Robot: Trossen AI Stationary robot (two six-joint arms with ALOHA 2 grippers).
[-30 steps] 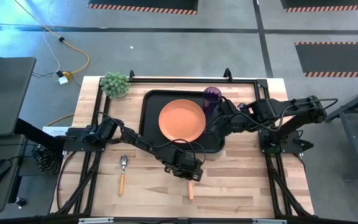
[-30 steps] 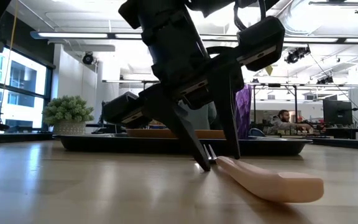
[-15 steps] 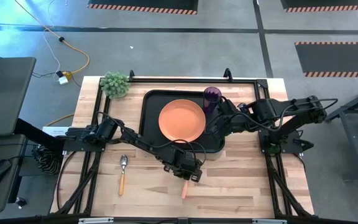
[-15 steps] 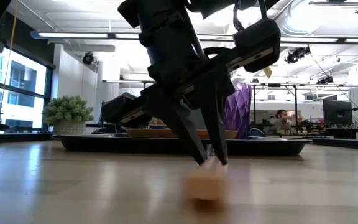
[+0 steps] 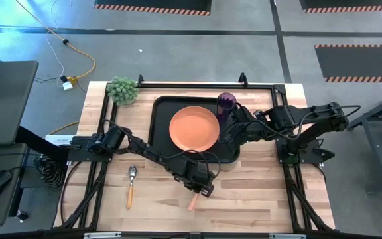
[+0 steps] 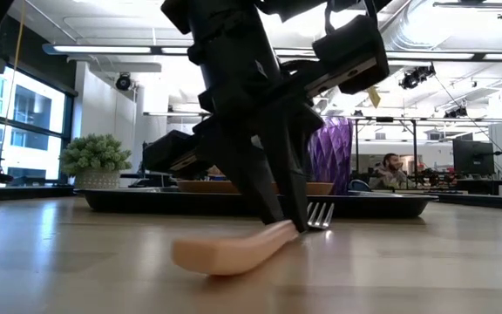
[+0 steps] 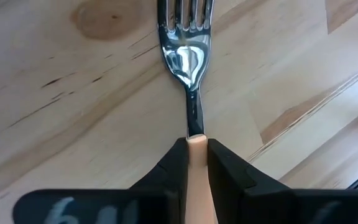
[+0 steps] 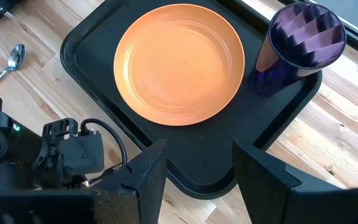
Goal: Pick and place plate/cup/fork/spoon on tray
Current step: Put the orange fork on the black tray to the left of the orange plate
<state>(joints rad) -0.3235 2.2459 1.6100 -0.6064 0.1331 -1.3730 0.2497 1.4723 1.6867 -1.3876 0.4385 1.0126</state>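
Clamped on the fork's handle, our left gripper (image 7: 197, 163) sits low over the bare table, just in front of the tray's near edge. In the left wrist view the two dark fingers (image 7: 174, 165) press the pale handle from both sides, right where it meets the metal neck. The fork (image 6: 260, 244) lies nearly flat: in the low view the handle end rests on the wood while the tines sit barely above it.

We judge this to be the fork step, at the grasp. The plate (image 5: 194, 128) and the cup (image 5: 226, 103) already stand in the tray (image 5: 158, 106); the spoon (image 5: 130, 184) lies apart on the table to the left. Next we need a clean lift, a short carry toward the tray, and a set-down on the free black floor near the plate.

Our right gripper (image 8: 192, 168) waits over the tray's near right corner, fingers partly open and empty.

The fork's head is polished steel, mirror-bright; its handle is smooth, matte, light orange. The plate is a shallow orange disc, the cup a faceted purple tumbler, the table pale planked wood.
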